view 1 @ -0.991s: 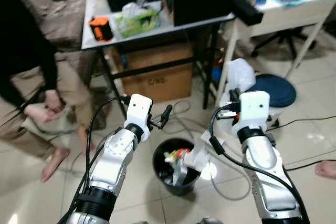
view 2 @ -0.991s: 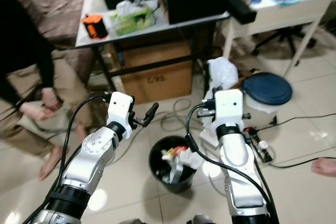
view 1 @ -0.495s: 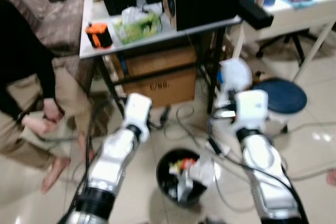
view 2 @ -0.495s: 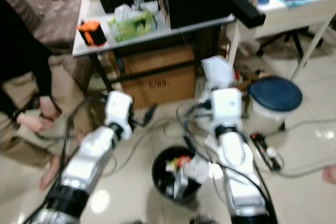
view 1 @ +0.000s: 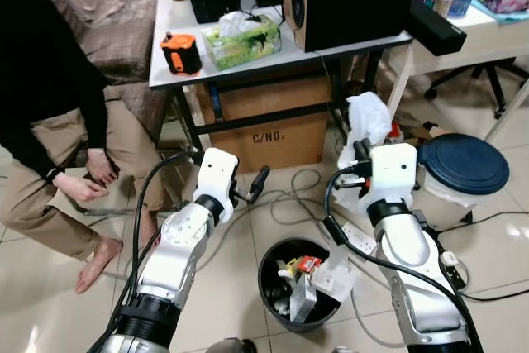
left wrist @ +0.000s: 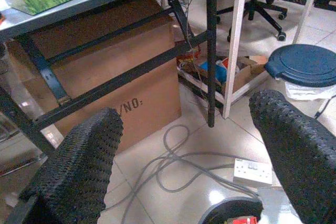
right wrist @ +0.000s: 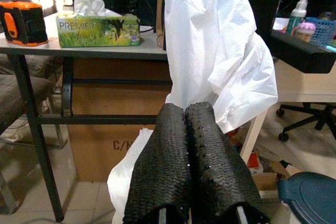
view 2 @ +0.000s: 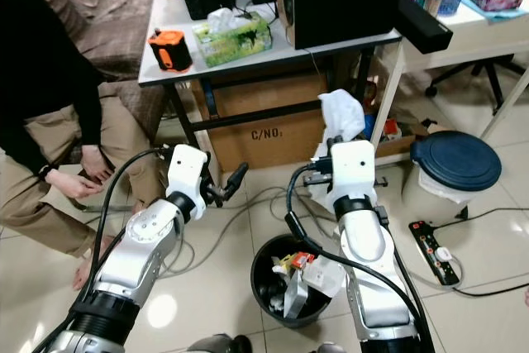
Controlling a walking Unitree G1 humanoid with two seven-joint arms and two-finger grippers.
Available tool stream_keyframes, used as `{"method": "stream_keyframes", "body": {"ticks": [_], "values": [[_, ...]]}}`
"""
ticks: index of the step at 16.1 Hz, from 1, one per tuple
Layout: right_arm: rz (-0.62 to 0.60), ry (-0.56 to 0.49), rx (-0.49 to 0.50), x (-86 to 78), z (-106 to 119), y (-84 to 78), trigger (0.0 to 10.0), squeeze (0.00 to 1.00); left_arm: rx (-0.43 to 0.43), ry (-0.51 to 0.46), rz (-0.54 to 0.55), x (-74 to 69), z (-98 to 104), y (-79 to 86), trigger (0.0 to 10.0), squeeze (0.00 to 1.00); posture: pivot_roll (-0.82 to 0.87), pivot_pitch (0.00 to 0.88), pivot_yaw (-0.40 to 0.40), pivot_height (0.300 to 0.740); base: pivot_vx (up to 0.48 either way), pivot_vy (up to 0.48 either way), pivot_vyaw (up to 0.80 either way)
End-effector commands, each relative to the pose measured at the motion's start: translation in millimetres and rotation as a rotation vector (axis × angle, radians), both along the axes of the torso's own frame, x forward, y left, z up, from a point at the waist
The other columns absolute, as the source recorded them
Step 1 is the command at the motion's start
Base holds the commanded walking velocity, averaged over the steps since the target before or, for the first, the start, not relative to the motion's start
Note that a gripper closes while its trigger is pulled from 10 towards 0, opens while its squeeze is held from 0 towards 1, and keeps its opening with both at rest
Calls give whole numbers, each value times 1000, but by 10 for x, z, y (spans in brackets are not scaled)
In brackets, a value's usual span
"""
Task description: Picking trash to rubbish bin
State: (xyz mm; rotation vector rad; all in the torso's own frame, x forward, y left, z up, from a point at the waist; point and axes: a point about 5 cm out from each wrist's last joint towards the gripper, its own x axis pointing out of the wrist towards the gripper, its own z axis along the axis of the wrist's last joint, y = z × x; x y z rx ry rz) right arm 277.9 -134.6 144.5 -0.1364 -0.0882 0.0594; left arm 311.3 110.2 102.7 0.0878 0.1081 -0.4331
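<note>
**Right gripper pinching white bag above bin, left gripper spread and empty**

Left eye view: rubbish bin (view 1: 299, 287) sits on the floor tiles between the two arms, at 6 o'clock of frame centre, already holding mixed trash (view 1: 307, 274). Right gripper (view 1: 360, 151) is raised at 1 o'clock from the bin, fingers pressed together on a white plastic bag (view 1: 369, 117) that sticks up past them. Left gripper (view 1: 259, 181) is at 11 o'clock from the bin, holding nothing. A person (view 1: 50, 113) sits at 9 o'clock, hands together near the knees.

Right eye view: same layout. Grey table (view 2: 248, 51) at 12 o'clock carries a tissue box (view 2: 232, 36) and an orange tape measure (view 2: 169, 50); cardboard box (view 2: 273, 130) under it. Blue-lidded bin (view 2: 455, 163) at 3 o'clock, power strip (view 2: 436, 251) just beside it on the floor.

Left wrist view: fingers (left wrist: 84, 161) spread wide, nothing between them. Cardboard box, cables (left wrist: 184, 166) and a socket block (left wrist: 252, 170) beyond.

Right wrist view: fingertips (right wrist: 173, 145) shut tight, bag fabric clamped and rising above them; tissue box behind.
</note>
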Motion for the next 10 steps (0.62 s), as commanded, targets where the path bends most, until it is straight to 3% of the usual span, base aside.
{"method": "stream_keyframes", "body": {"ticks": [1,10], "values": [[13,-12,5,-3,21,32,0,0,7,1,2,2,2,27,10000,0,-69,123,92,740,0,0,0],[-6,4,30,-19,-28,35,0,0,4,4,-47,-30,5,-18,10000,0,-64,125,106,740,0,0,0]]}}
